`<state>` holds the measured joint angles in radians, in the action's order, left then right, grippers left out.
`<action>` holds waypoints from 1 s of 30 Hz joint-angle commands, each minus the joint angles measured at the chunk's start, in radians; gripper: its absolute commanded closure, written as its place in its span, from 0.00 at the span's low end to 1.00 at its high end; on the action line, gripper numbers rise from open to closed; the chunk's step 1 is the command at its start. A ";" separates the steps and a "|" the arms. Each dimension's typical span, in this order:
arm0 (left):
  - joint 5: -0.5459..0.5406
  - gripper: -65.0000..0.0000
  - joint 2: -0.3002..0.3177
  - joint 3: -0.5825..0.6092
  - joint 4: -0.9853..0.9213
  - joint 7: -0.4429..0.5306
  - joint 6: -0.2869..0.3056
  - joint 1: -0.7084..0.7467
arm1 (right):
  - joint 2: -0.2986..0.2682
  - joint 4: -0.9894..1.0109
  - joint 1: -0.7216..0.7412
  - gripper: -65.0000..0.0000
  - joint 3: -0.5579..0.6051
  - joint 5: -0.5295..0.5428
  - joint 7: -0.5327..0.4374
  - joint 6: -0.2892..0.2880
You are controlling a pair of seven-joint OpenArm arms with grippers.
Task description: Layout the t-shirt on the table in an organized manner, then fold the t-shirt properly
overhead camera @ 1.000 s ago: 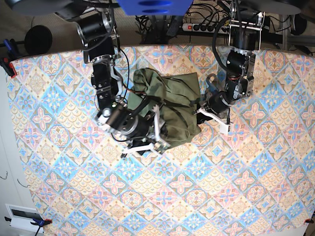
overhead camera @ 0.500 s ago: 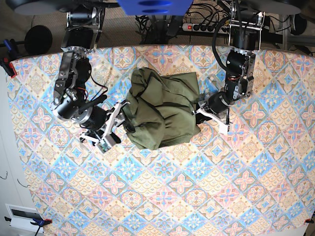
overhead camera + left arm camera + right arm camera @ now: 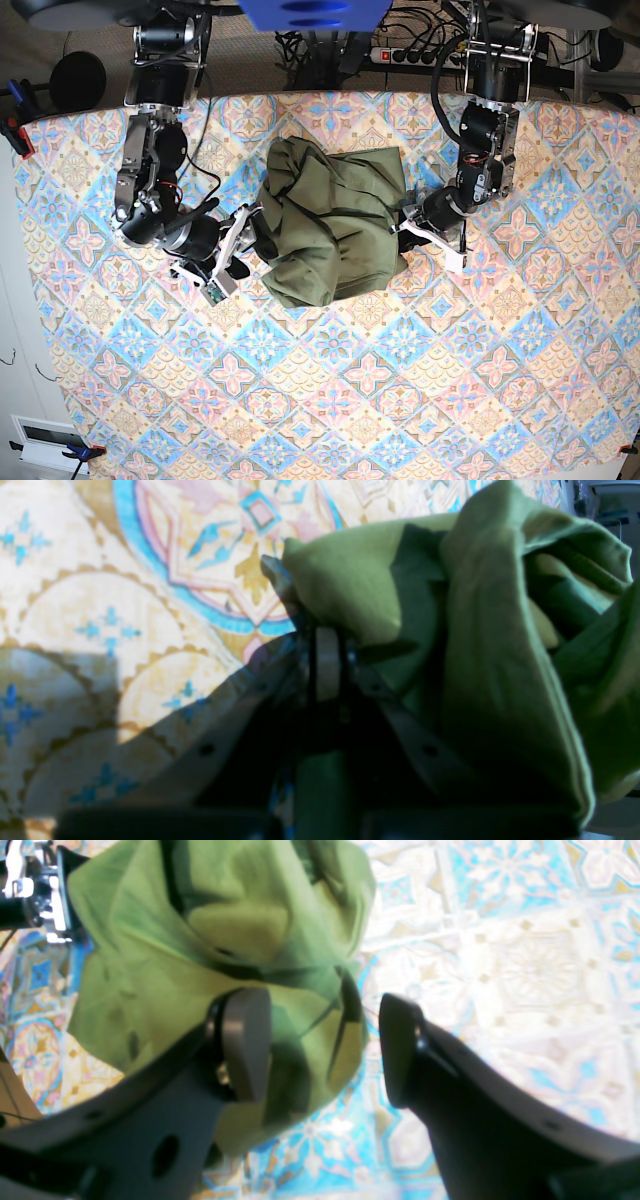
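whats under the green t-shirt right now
The patterned table shows all around the bunched t-shirt. The shirt's own folds hide whatever lies beneath them, so only the cloth at its edges can be confirmed.

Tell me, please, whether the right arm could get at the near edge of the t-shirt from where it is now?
Probably yes: the right gripper is open beside the t-shirt, with only bare table between them.
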<state>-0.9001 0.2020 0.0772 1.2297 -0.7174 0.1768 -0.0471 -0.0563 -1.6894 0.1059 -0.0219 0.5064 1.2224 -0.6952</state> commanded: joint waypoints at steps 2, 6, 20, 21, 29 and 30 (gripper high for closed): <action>-0.007 0.99 0.001 0.006 0.009 -0.015 0.000 -0.007 | -0.003 0.038 0.016 0.49 0.049 0.015 -0.020 -0.003; -0.007 0.99 0.001 0.005 0.011 -0.015 0.000 -0.007 | -0.001 0.082 0.019 0.48 0.127 0.018 -0.020 -0.003; -0.009 0.99 0.004 0.003 0.014 -0.012 0.000 -0.007 | 0.077 0.059 0.114 0.49 0.437 0.097 -0.013 -0.003; -0.012 0.99 0.006 0.002 0.019 -0.011 0.003 -0.007 | 0.077 0.059 0.125 0.49 0.462 0.097 -0.013 -0.003; -0.084 0.99 0.026 -0.152 0.164 -0.043 0.008 0.072 | 0.066 0.047 0.151 0.49 0.474 0.096 0.021 -0.003; -0.086 0.99 0.035 -0.156 0.190 -0.060 0.008 0.080 | 0.056 0.041 0.151 0.49 0.451 0.096 0.021 -0.003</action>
<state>-0.9646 0.2279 -0.0731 1.3972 -0.7998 0.1688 0.0563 -0.0017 -1.6253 0.2314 0.4351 0.5873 1.2617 -0.6952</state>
